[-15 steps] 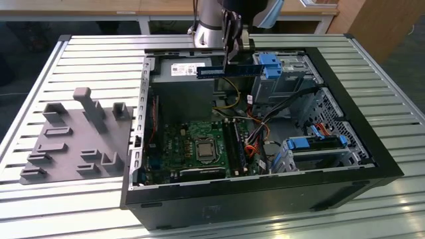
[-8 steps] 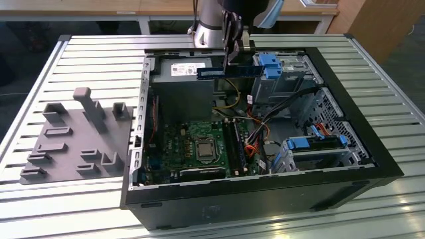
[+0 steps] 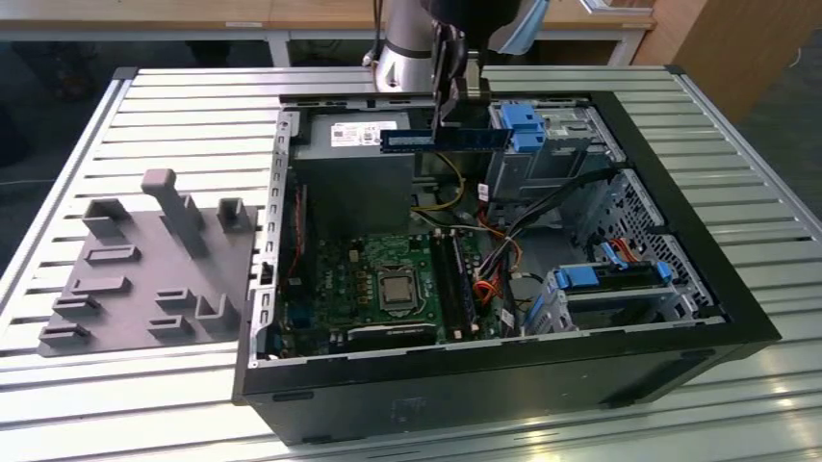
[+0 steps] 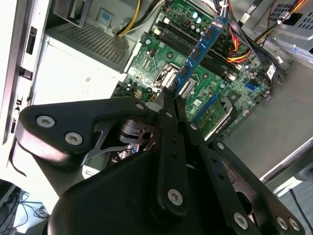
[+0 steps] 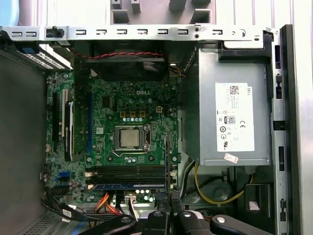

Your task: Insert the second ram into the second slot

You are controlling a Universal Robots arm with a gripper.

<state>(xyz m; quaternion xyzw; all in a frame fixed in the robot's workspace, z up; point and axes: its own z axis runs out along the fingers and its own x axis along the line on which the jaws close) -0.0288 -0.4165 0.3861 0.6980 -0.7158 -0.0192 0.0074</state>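
Blue and thin, the second ram (image 3: 444,139) is clamped in my gripper's (image 3: 448,123) closed fingers, level above the open computer case (image 3: 514,358) in the exterior view, while the second wrist view shows it over the motherboard's memory slots (image 4: 178,38), not yet seated.

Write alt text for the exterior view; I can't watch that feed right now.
The gripper holds the second ram, a thin blue stick, level above the open computer case, clear of the motherboard below. A grey holder lies on the slatted table at the exterior view's left.
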